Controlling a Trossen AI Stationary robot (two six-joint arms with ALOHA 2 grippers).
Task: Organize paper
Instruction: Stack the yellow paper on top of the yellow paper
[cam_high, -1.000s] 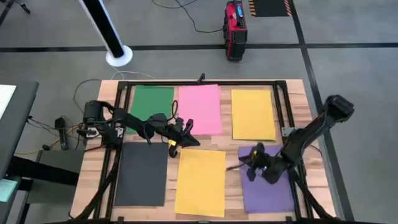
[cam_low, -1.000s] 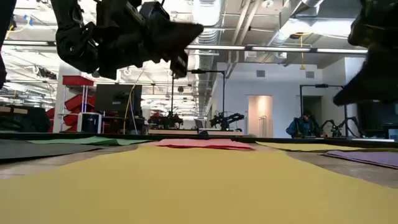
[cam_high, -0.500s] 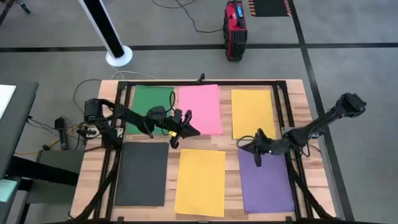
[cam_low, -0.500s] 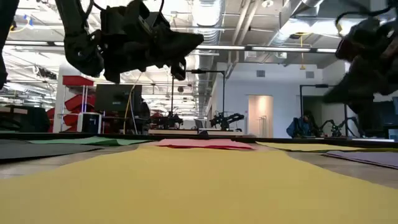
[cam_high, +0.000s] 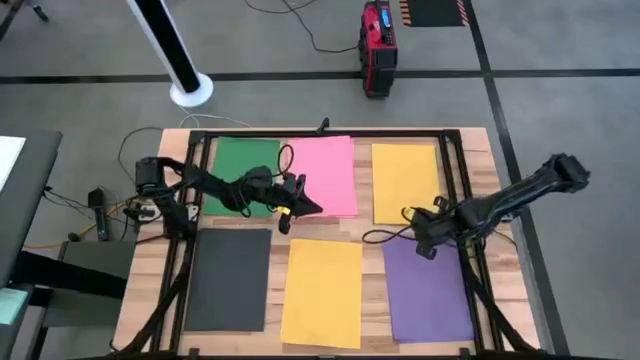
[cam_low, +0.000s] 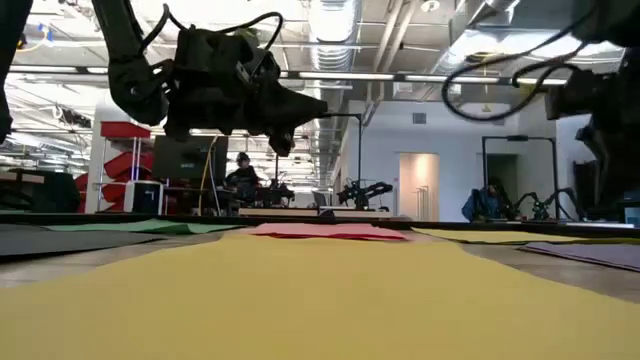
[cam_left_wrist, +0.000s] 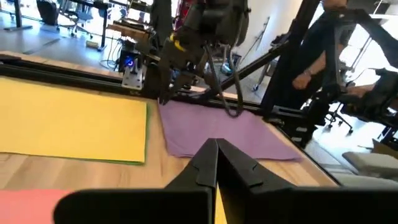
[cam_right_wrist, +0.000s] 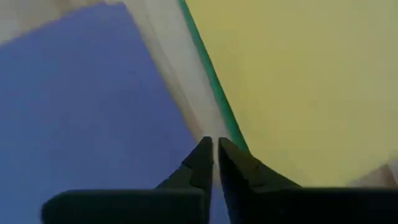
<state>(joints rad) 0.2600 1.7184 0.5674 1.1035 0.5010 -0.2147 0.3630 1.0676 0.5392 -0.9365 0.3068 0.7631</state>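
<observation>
Right gripper (cam_high: 418, 240): fingers pressed together, empty, hovering over the gap between purple sheet (cam_high: 427, 290) and far yellow sheet (cam_high: 407, 183). Left gripper (cam_high: 305, 205): closed, empty, above pink sheet (cam_high: 322, 175). Green (cam_high: 240, 160), dark grey (cam_high: 229, 279), near yellow (cam_high: 322, 293) sheets flat on table (cam_high: 150, 270).

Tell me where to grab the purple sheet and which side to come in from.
Probably the purple sheet's top edge, reached from above. It lies flat on the table with nothing on it, and the right gripper already hangs over that edge, fingers closed. A flat sheet gives no side hold, so one finger likely has to slip under the edge first.
</observation>
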